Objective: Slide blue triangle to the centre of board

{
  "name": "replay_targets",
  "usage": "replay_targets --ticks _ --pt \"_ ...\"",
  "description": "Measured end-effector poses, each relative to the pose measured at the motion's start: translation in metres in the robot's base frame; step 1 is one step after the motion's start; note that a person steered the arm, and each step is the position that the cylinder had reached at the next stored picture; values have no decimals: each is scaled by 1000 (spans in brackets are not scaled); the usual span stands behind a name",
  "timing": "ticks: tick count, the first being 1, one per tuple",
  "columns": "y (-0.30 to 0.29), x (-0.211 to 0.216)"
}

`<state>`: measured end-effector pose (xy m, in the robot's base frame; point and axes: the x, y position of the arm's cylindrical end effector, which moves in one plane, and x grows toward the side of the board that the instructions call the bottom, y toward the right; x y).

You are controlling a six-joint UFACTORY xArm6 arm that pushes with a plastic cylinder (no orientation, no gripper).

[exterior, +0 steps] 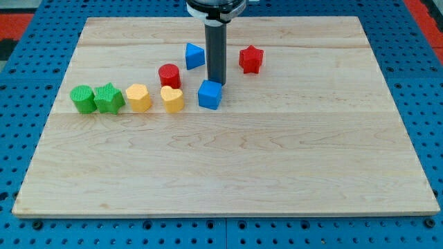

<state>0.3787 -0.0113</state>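
Camera view: blue triangle (194, 55) sitting upright, upper centre of the surface (277, 159).
It is lying just left of my tip (217, 82), apparently apart; no fingers showing.

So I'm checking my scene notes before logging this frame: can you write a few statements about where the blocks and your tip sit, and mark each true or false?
1. My tip sits just above the blue cube in the view. True.
2. The blue triangle lies to the view's right of my rod. False: it lies to the rod's left.
3. The red star is the block nearest the view's right. True.
4. The two green blocks sit at the view's bottom edge of the board. False: they sit at its left side, beside the yellow blocks.
5. The red cylinder touches the red star. False: they are well apart.
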Motion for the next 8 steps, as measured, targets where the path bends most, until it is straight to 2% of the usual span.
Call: replay_targets --ticks 4,6,8 --pt "-27 0" --pt "-72 0" --pt "-125 -35"
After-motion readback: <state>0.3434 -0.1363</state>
